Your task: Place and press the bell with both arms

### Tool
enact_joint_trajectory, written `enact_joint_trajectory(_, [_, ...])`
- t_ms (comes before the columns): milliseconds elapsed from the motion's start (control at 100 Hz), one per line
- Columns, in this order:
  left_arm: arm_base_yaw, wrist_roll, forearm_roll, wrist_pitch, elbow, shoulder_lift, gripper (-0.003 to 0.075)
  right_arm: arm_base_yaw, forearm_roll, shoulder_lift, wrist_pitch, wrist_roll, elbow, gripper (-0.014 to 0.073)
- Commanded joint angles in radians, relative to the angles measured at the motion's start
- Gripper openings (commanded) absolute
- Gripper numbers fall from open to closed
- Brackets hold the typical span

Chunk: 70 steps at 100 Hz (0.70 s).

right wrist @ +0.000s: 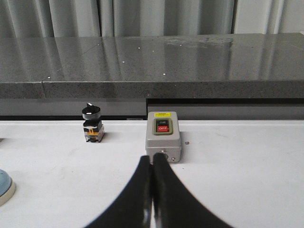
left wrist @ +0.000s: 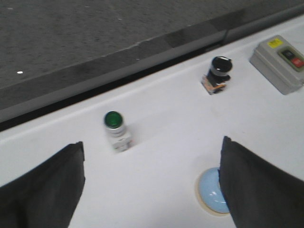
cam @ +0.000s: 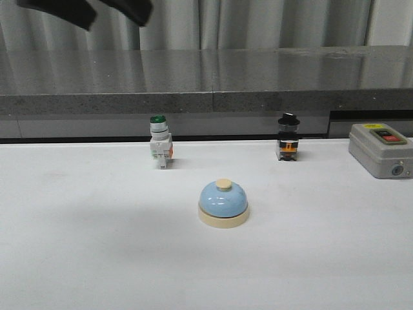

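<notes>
The bell [cam: 222,203], a light-blue dome on a cream base with a cream button, stands upright on the white table [cam: 97,245], near the middle. High above the table's far left, my left gripper [cam: 118,21] hangs open and empty. In the left wrist view its fingers [left wrist: 42,190] are spread wide, and one of them half covers the bell [left wrist: 211,194]. My right gripper [right wrist: 152,160] is shut with nothing in it, well above the table and pointing at the grey box. Only the bell's rim [right wrist: 4,186] shows at the edge of the right wrist view.
A green-capped white pushbutton [cam: 160,148] stands behind the bell to the left. A black-knobbed switch [cam: 288,137] stands behind it to the right. The grey box with a red button [cam: 381,150] sits at the far right. A dark stone ledge [cam: 206,77] runs along the back.
</notes>
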Motion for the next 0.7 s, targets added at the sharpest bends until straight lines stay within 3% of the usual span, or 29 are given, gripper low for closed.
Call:
enact_joint_trajectory(0, [0.057,-0.009,-0.013,-0.127,0.071,-0.129,0.0556,-0.009,-0.012,-0.016,-0.083,-0.001,-0.014,-0.0060])
enact_joint_trajectory(270, [0.201,-0.009,-0.013,-0.185,0.303,-0.402,0.0552,-0.009,-0.012,-0.016,-0.083,-0.001,-0.014,-0.0060])
enact_joint_trajectory(390, [0.224,-0.009,-0.013,-0.203,0.389,-0.524,0.0516,-0.009,-0.012,-0.016,-0.083,-0.001,-0.014,-0.0060])
enact_joint_trajectory(530, [0.225,-0.009,-0.013,-0.229,0.473,-0.680,0.0413,-0.009,-0.012,-0.016,-0.083,-0.001,-0.014,-0.0060])
enact_joint_trajectory(690, [0.225,-0.009,-0.013,-0.227,0.531,-0.836,0.0239,-0.009,-0.012,-0.016,-0.083,-0.001,-0.014,-0.0060])
